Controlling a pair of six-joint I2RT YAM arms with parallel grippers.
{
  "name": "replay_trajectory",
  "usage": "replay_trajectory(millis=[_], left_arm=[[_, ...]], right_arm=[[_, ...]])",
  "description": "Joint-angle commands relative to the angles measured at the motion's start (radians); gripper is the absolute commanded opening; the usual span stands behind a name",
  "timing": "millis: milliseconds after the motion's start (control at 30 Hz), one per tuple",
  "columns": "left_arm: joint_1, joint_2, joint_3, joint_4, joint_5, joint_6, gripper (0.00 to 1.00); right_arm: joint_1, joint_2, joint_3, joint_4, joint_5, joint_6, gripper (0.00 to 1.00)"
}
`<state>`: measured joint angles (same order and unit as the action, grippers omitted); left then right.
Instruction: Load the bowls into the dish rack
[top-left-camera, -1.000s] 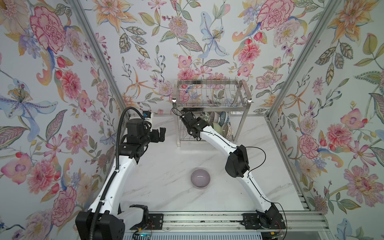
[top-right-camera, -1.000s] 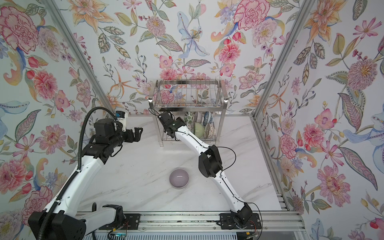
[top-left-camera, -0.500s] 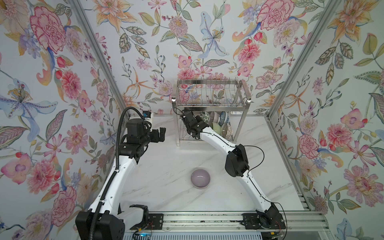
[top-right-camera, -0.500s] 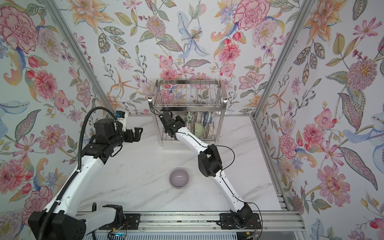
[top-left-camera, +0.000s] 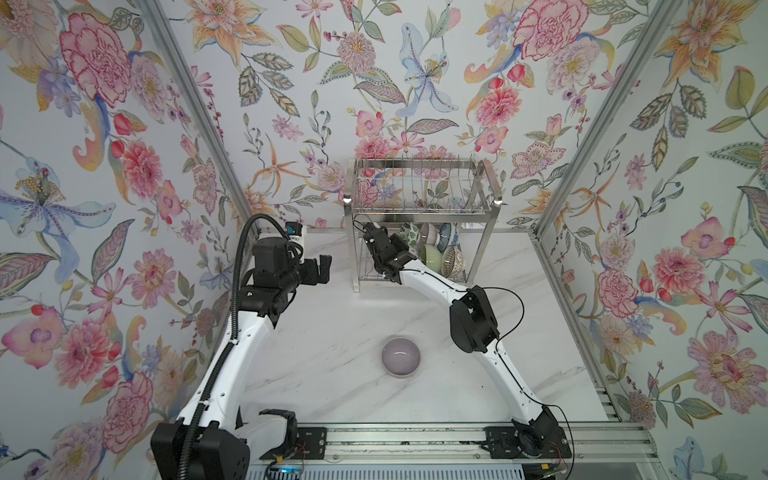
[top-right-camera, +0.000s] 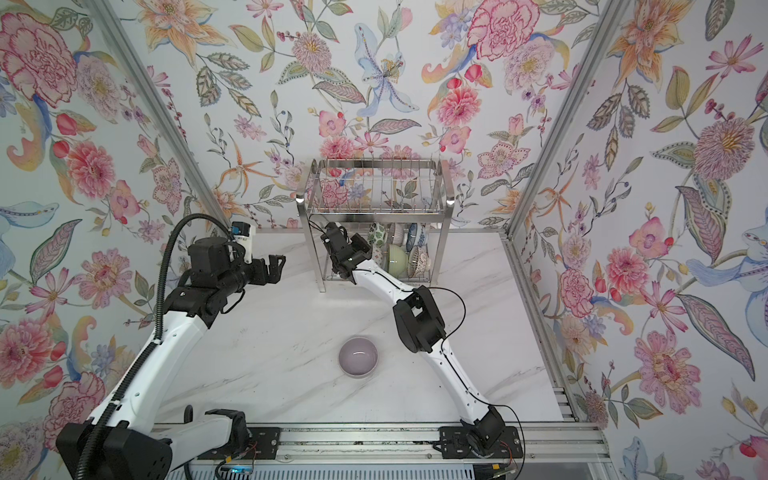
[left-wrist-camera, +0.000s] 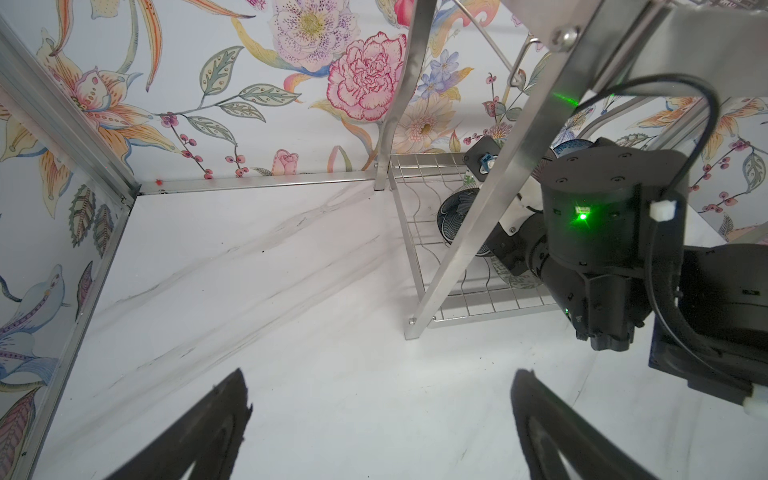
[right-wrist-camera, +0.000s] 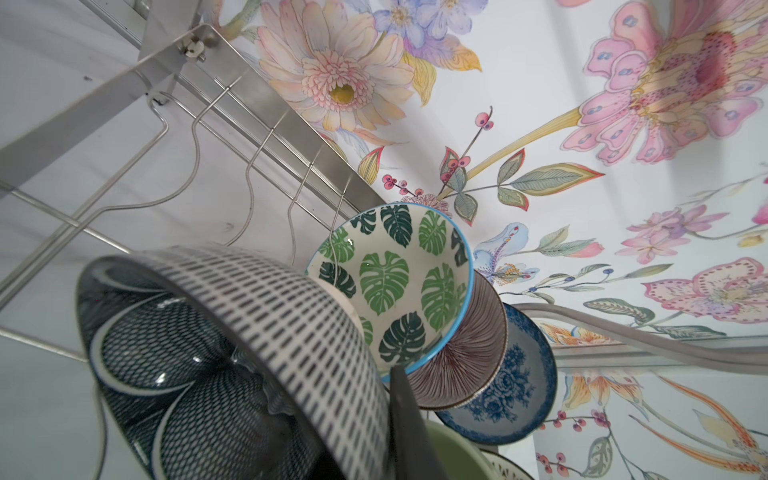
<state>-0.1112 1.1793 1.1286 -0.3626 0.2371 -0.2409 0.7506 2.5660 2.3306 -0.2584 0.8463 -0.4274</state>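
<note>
My right gripper (top-left-camera: 386, 249) reaches under the upper tier of the dish rack (top-left-camera: 355, 257) and is shut on the rim of a dark flower bowl (right-wrist-camera: 232, 365). That bowl stands on edge over the left part of the wavy lower shelf (left-wrist-camera: 424, 232); whether it rests there I cannot tell. Beside it stand the leaf-print (right-wrist-camera: 395, 282), ribbed (right-wrist-camera: 469, 353), blue floral (right-wrist-camera: 511, 386) and green (right-wrist-camera: 457, 457) bowls. A lilac bowl (top-left-camera: 401, 357) sits upright on the table. My left gripper (top-left-camera: 322, 268) hangs open and empty left of the rack.
The rack stands against the back wall, its front left leg (left-wrist-camera: 465, 232) between my two grippers. A white bowl with a dark lattice fills the shelf's right front. Flowered walls enclose the white marble table (top-left-camera: 332, 332) on three sides; the arm rail (top-left-camera: 415, 440) runs along the front.
The right gripper with the dark flower bowl has edged slightly deeper under the rack's upper tier. The left arm and the lilac bowl have not moved.
</note>
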Motion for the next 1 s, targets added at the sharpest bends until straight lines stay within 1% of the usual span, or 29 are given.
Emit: replay_trajectory(millis=[0, 167, 333, 500, 967], left_arm=[[0.010, -0.009, 0.005, -0.006, 0.025, 0.025, 0.99], [0.010, -0.008, 0.001, -0.001, 0.033, 0.023, 0.99], [0.010, -0.006, -0.003, 0.002, 0.039, 0.022, 0.99], [0.011, -0.007, -0.006, 0.004, 0.040, 0.020, 0.99], [0.010, -0.005, -0.007, 0.003, 0.044, 0.022, 0.99]], right_arm=[[0.010, -0.019, 0.006, 0.142, 0.039, -0.046, 0.00], [0.010, 0.006, 0.005, 0.222, 0.064, -0.092, 0.00], [0.009, 0.040, 0.004, 0.341, 0.104, -0.161, 0.00], [0.006, 0.067, 0.009, 0.423, 0.116, -0.202, 0.00], [-0.014, 0.139, 0.092, 0.480, 0.106, -0.222, 0.00]])
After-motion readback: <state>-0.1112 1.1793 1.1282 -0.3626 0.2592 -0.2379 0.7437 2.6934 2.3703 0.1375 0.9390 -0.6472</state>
